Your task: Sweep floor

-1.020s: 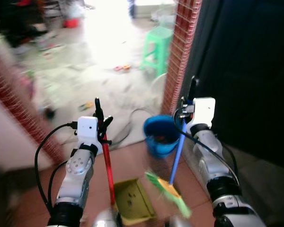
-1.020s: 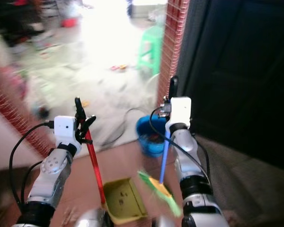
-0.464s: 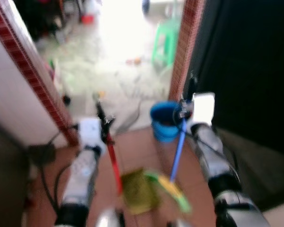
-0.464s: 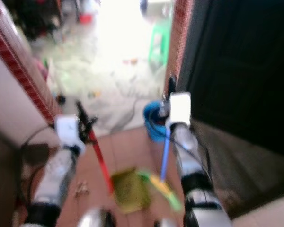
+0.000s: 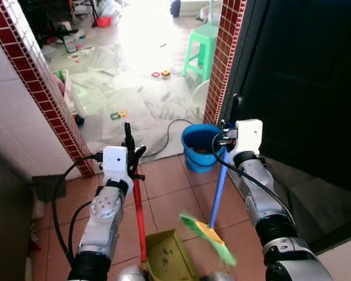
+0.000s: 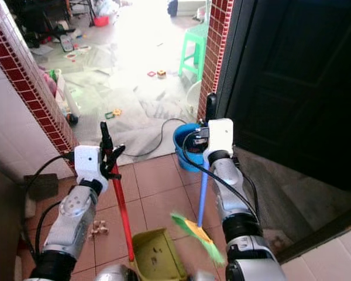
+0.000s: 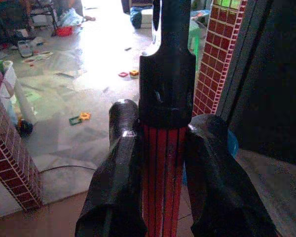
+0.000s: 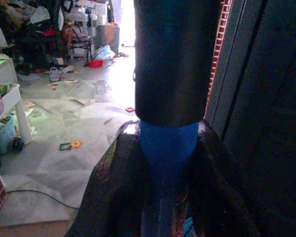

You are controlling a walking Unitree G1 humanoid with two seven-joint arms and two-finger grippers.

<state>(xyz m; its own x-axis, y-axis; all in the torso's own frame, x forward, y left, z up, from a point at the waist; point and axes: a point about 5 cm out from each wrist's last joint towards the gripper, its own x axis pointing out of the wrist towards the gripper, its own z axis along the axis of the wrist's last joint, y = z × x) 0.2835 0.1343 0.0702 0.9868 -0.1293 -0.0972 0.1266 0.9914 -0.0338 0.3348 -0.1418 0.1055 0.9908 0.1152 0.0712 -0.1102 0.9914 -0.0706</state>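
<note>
My left gripper is shut on the red handle of a yellow dustpan, which sits low on the terracotta tiles right in front of me. In the left wrist view its fingers clamp the ribbed red handle below a black cap. My right gripper is shut on the blue broom handle. The green and yellow broom head hangs beside the dustpan, blurred. In the right wrist view the blue handle runs between the dark fingers.
A blue bucket stands ahead by a red brick pillar, with a dark door to the right. A tiled wall with brick edge is on the left. Beyond lie a cable, scattered toys, a green stool and crumbs.
The whole picture has shifted and gone from blurred to sharp, so the camera moved; the left wall is still in view. Both grippers keep their hold on the handles.
</note>
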